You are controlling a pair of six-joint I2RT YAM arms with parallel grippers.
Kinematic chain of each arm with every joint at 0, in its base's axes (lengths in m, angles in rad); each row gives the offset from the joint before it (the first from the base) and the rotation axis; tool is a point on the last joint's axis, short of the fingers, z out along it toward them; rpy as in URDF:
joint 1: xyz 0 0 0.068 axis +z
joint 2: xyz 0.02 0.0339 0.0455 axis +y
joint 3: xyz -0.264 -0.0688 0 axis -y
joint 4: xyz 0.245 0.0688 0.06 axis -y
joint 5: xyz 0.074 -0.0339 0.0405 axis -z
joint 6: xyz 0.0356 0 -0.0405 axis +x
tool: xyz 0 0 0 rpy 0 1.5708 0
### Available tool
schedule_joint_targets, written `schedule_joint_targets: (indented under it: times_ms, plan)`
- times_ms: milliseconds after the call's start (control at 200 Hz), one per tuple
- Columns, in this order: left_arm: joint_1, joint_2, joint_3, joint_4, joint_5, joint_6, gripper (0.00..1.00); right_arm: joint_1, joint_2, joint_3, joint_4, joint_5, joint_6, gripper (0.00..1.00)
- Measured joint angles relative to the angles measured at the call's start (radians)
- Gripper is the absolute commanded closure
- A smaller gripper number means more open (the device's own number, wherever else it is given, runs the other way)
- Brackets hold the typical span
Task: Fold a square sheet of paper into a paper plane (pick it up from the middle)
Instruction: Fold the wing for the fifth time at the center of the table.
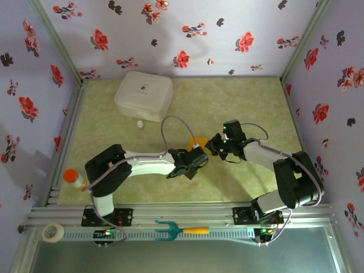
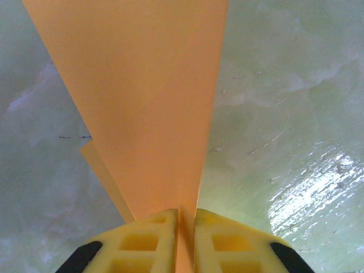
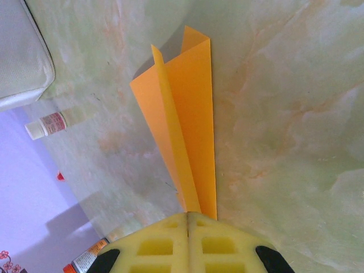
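The paper plane (image 1: 197, 140), an orange-yellow folded dart with a raised centre crease, hangs between my two grippers near the middle of the table. My left gripper (image 1: 194, 154) is partly open around it. In the left wrist view the sheet (image 2: 148, 108) runs down into the narrow slit between the yellow fingers (image 2: 148, 239), where the left gripper (image 2: 186, 215) is about to pinch it. My right gripper (image 1: 212, 143) is shut at the other end. In the right wrist view the plane (image 3: 190, 119) narrows to a point that ends at the closed tips of the right gripper (image 3: 188, 215).
A white lidded box (image 1: 143, 94) stands at the back left, with a small white bottle (image 1: 140, 123) in front of it. An orange-capped bottle (image 1: 73, 177) lies at the left edge. A tape roll (image 1: 53, 231) and a teal fork-shaped tool (image 1: 177, 230) rest on the front rail.
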Motion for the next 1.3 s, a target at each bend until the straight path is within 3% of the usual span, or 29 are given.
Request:
schedule_joint_targets:
  times_ms: [355,670,780,1305]
  plan:
    - [0.000,0.000,0.000,0.000,0.000,-0.022,0.96,0.000,0.000,0.000,0.000,0.000,0.000,0.99]
    - [0.031,0.000,-0.019,0.065,0.067,-0.066,0.99,-0.006,-0.029,-0.002,-0.042,0.028,-0.026,0.67]
    - [0.058,-0.002,-0.053,0.102,0.112,-0.080,0.99,-0.023,-0.079,-0.002,-0.083,0.064,-0.050,0.61]
    - [0.161,-0.035,-0.164,0.313,0.368,-0.148,0.98,-0.035,-0.157,-0.065,-0.076,0.133,-0.091,0.61]
